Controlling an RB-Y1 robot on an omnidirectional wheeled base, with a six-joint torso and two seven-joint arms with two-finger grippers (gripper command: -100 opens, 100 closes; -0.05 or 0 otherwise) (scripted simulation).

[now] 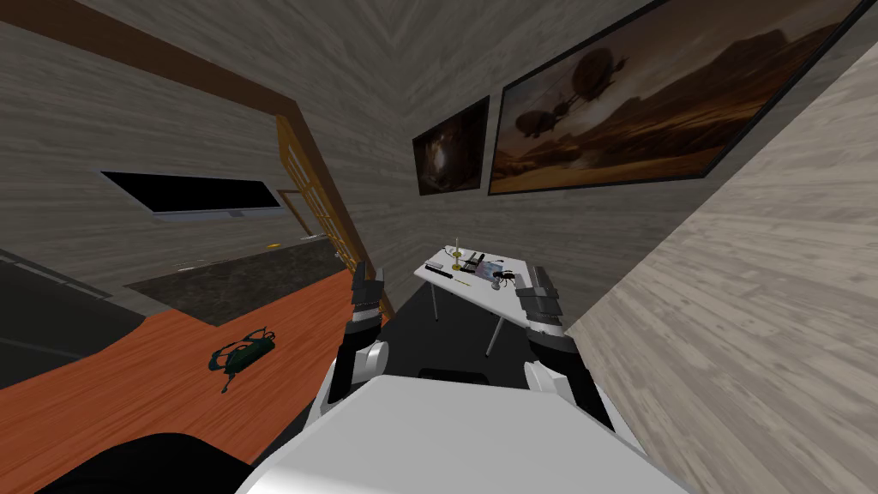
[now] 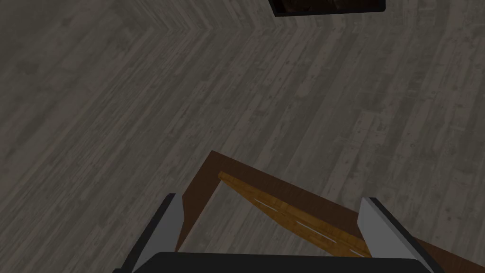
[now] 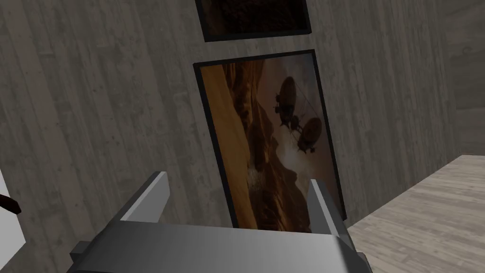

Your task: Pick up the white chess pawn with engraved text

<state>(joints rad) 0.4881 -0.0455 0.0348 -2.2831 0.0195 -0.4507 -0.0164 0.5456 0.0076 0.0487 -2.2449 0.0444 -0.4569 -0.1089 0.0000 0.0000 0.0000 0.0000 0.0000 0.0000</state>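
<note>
Grey plank-walled room, small cluttered white table (image 1: 472, 292) ahead; pawn indistinct. Approach step. Left gripper (image 2: 271, 199), right gripper (image 3: 238, 180) wide, empty. Next: close in.

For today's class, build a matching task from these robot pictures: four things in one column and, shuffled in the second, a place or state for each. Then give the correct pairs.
Things
1. white table
2. dark green bag
3. airship picture
4. left hand

Places or states
A. hangs on the grey wall
B. open, holding nothing
C. lies on the orange floor
D. carries small objects on its top

Pairs: 1-D, 2-C, 3-A, 4-B
</note>
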